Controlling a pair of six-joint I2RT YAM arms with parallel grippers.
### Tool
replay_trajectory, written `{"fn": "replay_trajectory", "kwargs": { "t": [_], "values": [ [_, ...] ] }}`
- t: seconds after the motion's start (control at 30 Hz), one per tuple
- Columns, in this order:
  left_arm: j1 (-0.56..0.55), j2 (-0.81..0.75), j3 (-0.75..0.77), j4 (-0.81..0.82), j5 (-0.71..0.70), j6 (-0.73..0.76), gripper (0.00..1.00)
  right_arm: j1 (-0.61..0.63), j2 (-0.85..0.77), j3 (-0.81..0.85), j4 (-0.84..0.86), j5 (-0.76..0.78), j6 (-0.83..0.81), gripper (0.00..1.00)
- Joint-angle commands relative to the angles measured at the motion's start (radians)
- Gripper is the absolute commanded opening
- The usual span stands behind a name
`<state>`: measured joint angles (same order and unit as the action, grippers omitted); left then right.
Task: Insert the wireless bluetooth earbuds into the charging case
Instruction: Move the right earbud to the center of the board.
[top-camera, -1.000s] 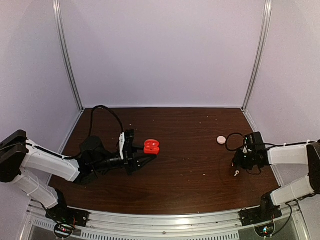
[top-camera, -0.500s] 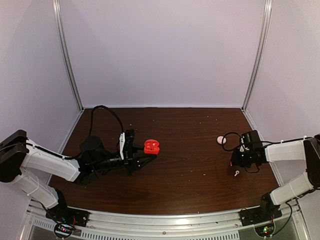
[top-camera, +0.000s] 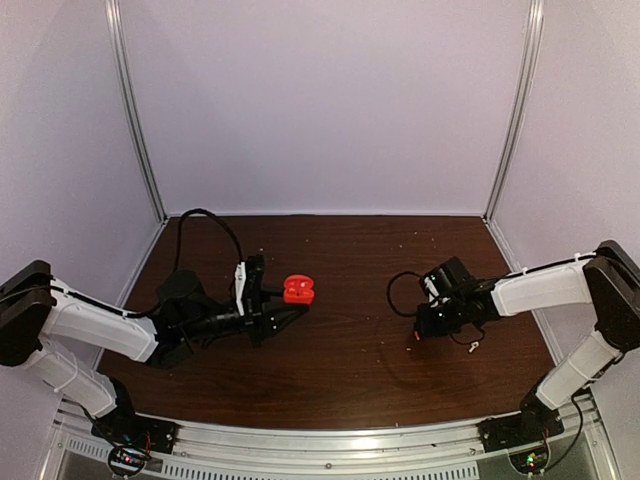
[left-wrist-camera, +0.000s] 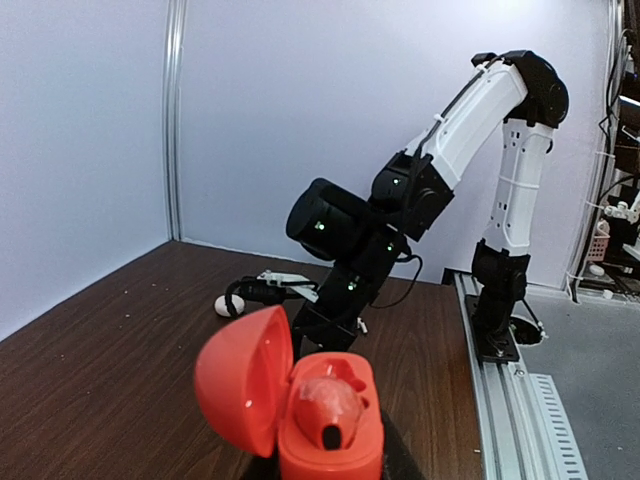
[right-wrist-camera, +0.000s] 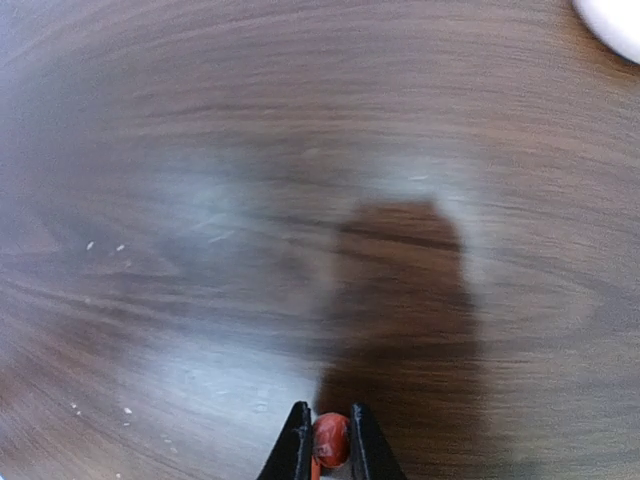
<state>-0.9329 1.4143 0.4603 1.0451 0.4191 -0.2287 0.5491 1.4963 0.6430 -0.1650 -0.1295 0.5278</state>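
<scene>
Left end effector (top-camera: 288, 305) clamps the glossy red-orange plastic clamshell charging case (left-wrist-camera: 300, 400), lid open, above the dark wood-grain desk (top-camera: 340, 370). Right end effector (right-wrist-camera: 328, 450) pinches 1 small rounded red-orange earbud (right-wrist-camera: 331, 438) between its 2 black fingers (right-wrist-camera: 296, 456).

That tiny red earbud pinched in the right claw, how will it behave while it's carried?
The red earbud looks rounded and glossy, so it may squirt out from the narrow tips of the right claw. Being tiny, it is probably very light. Dropped on the table, it would likely roll.
</scene>
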Motion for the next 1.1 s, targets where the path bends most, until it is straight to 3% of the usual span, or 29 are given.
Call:
{"fn": "replay_trajectory", "kwargs": {
  "t": [0.0,0.5,0.83,1.07],
  "values": [
    [0.032,-0.059,-0.032,0.041,-0.002,-0.031,0.00,0.133,0.096,0.120,-0.077,0.009,-0.045,0.08],
    [0.091,-0.242,-0.110,-0.066,-0.105,-0.043,0.00,0.508,0.328,0.491,-0.407,0.076,-0.304,0.10],
    [0.095,-0.259,-0.105,-0.092,-0.117,-0.033,0.00,0.546,0.394,0.604,-0.586,0.097,-0.324,0.31],
    [0.095,-0.261,-0.104,-0.098,-0.119,-0.026,0.00,0.547,0.439,0.672,-0.667,0.112,-0.323,0.31]
  ]
}}
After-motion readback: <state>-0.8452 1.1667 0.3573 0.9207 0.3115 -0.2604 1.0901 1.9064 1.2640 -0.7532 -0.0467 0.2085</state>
